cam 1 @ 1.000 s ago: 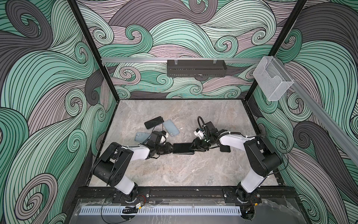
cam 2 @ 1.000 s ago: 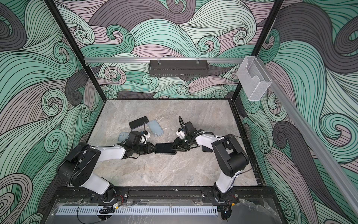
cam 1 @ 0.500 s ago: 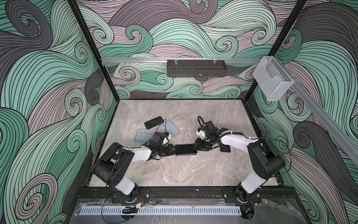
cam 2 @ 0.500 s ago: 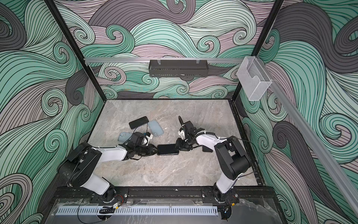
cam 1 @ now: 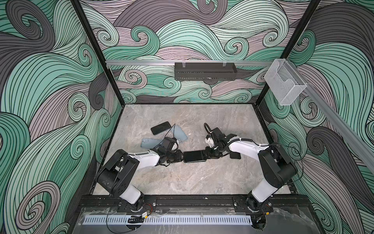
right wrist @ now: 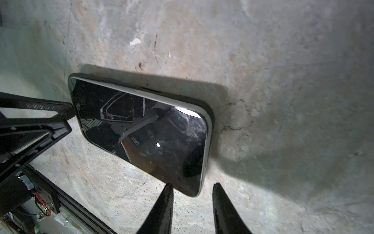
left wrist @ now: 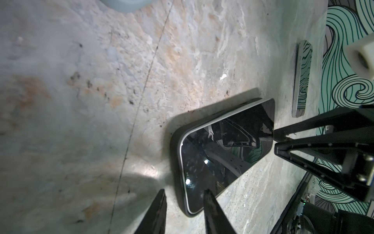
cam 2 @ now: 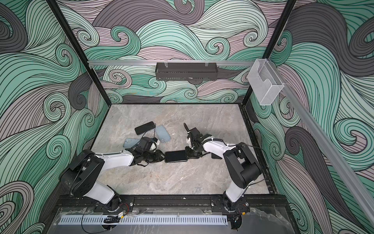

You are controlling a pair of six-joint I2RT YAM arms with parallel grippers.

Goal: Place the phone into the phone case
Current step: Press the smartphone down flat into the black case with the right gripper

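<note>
The right gripper (cam 1: 206,156) has narrowed its still-parted jaws at one end of the phone (cam 1: 194,156), the left gripper (cam 1: 182,157), likewise parted and unclamped, braces the other end, and the phone lies on the table (cam 1: 182,182) in the black case (left wrist: 174,162), with one long edge apparently not yet seated.

The phone (cam 1: 194,156) has slid a little toward 3 o'clock in both top views. The left gripper (cam 1: 182,157) has advanced the same way behind it, at the phone's 9 o'clock end, so its arm now reaches further across the middle. The right gripper (cam 1: 206,155), at the phone's 3 o'clock end, has backed off slightly toward 3 o'clock. Its jaws have drawn closer together than they were a second ago.
</note>
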